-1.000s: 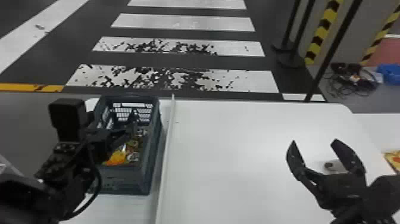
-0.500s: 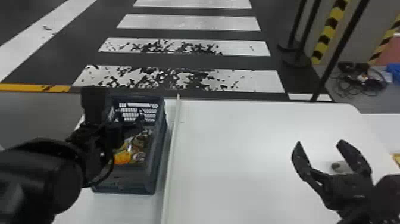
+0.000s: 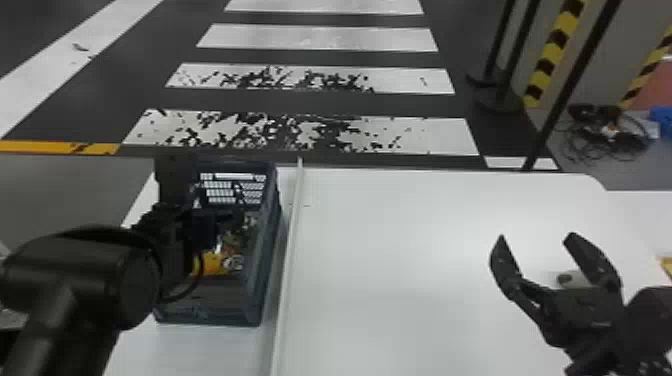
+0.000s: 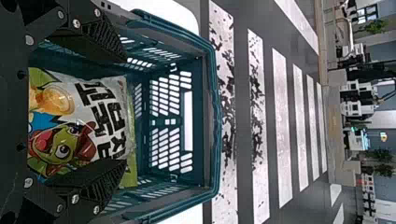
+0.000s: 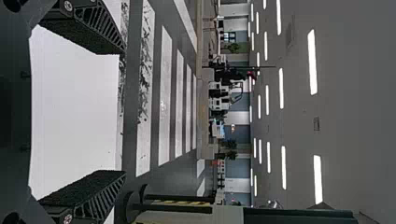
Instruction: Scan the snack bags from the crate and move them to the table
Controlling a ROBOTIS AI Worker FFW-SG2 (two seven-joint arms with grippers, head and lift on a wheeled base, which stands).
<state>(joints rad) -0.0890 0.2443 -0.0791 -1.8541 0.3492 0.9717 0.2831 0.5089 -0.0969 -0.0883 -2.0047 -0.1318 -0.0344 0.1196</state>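
Observation:
Over the crate (image 3: pixel 267 280) at the table's left is my left gripper (image 3: pixel 225 220), its arm covering the crate's left part. Seen from the left wrist, the gripper (image 4: pixel 123 112) is open, with a white and green snack bag (image 4: pixel 105 116) lying in the crate (image 4: pixel 212 112) beyond and between its fingers. An orange snack bag (image 3: pixel 210 262) and other bags show in the crate's near part. My right gripper (image 3: pixel 532 237) is held over the table's right side, and in the right wrist view this gripper (image 5: pixel 123 112) has its fingers wide apart with nothing between them.
A thin pale strip (image 3: pixel 289 265) runs front to back on the white table (image 3: pixel 400 270), just right of the crate. A small grey object (image 3: pixel 572 279) is by the right gripper. Black posts (image 3: pixel 565 95) stand beyond the table's far right.
The left arm has swung inward and forward over the crate, with its gripper now farther right. The right gripper keeps its open pose; the whole head view has shifted slightly.

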